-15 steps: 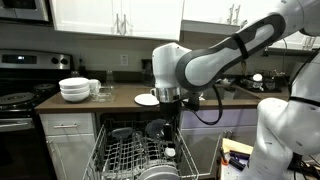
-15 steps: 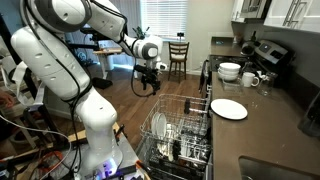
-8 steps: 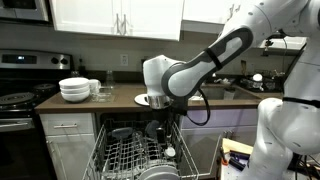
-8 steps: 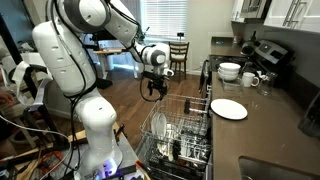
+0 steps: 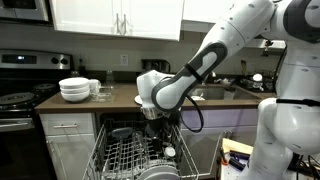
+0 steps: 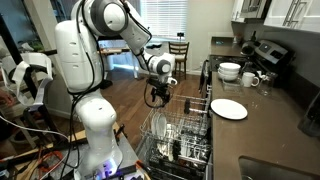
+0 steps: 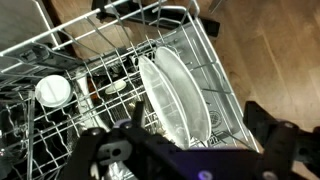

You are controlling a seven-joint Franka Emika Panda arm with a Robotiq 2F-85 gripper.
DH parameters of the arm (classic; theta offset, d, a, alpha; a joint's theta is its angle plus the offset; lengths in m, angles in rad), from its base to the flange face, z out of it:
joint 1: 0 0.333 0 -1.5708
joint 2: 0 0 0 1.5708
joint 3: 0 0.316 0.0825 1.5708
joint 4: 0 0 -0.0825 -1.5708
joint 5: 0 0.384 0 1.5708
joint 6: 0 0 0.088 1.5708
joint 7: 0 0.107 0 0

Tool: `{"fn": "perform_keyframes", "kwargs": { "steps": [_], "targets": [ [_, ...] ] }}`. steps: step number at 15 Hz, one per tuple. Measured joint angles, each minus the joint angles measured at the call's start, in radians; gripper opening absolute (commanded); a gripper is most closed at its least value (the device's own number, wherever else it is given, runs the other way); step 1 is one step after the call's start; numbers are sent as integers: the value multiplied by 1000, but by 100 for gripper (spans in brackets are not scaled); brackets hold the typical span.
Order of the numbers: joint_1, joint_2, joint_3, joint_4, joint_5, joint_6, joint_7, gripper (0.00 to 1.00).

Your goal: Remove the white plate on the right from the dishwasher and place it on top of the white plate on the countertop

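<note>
Two white plates stand upright side by side in the dishwasher rack [image 7: 215, 60]. The right one [image 7: 188, 85] is nearer the rack's edge, and they also show in an exterior view [image 6: 158, 127]. My gripper [image 7: 190, 150] is open and empty, hovering just above these plates with a dark finger on each side. It shows above the open rack in both exterior views [image 5: 154, 114] [image 6: 158, 97]. The white plate on the countertop [image 6: 228, 109] lies flat; in the exterior view from the front my wrist hides most of it.
A stack of white bowls [image 5: 74, 90] [image 6: 230, 71] and mugs [image 6: 250, 79] stand on the counter near the stove [image 5: 18, 100]. The pulled-out rack [image 6: 178, 135] holds cups and a round white lid [image 7: 52, 92]. A chair [image 6: 178, 52] stands in the background.
The arm has swung over the dishwasher and lowered, bringing the open gripper down close above the upright plates in the rack.
</note>
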Motion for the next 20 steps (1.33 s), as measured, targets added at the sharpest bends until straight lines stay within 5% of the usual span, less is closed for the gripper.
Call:
{"fn": "perform_keyframes", "kwargs": {
  "steps": [9, 16, 20],
  "targets": [
    [-1, 48, -7, 18, -16, 15, 2, 100],
    [-1, 170, -25, 19, -216, 185, 4, 100],
    [-1, 205, -29, 22, -233, 263, 2, 100]
  ]
}}
